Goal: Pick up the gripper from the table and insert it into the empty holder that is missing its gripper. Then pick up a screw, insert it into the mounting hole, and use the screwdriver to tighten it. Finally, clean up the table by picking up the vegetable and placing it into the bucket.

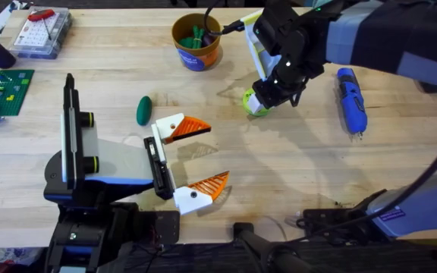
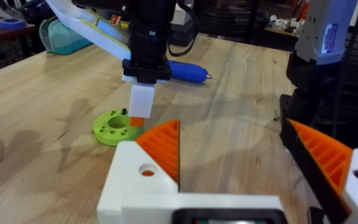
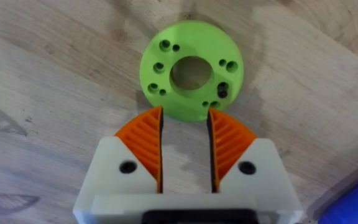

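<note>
The right gripper (image 3: 185,134), white with ribbed orange pads, hangs fingers apart at the rim of a flat lime-green plastic ring (image 3: 191,78) on the grainy light wooden plank table (image 1: 294,159). The smooth dark green oval vegetable (image 1: 143,110) lies toward the middle, just off the left gripper (image 1: 198,156), whose fingers are spread wide. The orange-and-blue bucket (image 1: 196,42) sits near the far edge, and the bright blue pen-shaped screwdriver (image 1: 350,99) toward the right edge.
</note>
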Controlling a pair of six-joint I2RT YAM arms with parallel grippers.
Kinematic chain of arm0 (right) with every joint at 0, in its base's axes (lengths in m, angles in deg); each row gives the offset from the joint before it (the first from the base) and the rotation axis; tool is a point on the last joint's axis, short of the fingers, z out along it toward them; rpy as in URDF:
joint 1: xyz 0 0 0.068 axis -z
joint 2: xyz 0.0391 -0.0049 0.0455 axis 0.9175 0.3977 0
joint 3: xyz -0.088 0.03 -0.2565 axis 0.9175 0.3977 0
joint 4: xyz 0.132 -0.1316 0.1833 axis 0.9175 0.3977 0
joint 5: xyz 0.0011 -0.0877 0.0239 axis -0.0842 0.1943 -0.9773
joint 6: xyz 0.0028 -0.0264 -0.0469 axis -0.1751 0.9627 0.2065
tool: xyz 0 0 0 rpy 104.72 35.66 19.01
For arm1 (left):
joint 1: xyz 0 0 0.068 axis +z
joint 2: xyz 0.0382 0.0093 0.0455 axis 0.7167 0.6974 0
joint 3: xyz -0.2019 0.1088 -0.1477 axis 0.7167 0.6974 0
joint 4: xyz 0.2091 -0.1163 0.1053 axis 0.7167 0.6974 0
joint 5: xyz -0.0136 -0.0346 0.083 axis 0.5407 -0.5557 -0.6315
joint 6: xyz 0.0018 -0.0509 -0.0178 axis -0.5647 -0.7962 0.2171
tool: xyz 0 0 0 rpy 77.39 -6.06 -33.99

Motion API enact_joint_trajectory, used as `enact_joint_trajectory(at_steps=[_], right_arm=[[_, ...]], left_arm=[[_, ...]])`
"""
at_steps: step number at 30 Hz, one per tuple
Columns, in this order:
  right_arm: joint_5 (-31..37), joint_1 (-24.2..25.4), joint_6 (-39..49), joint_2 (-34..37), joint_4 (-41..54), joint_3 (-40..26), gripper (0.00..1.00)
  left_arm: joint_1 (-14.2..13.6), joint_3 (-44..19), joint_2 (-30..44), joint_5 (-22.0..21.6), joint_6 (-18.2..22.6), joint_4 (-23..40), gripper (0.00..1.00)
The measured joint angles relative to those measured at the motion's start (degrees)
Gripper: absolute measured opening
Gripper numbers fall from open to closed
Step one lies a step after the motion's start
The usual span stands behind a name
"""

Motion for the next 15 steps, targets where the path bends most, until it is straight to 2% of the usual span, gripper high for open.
enact_joint_trajectory(at_steps=[8, 15], right_arm=[[0.02, 0.27, 0.67, 0.26, 0.01, -0.1, 0.362], [0.03, 1.61, 2.67, -4.81, 0.58, -0.08, 0.362]], left_arm=[[0.0, 0.0, 0.02, 0.0, -0.02, -0.11, 0.995], [0.0, 0.0, 0.02, 0.0, -0.02, -0.13, 0.995]])
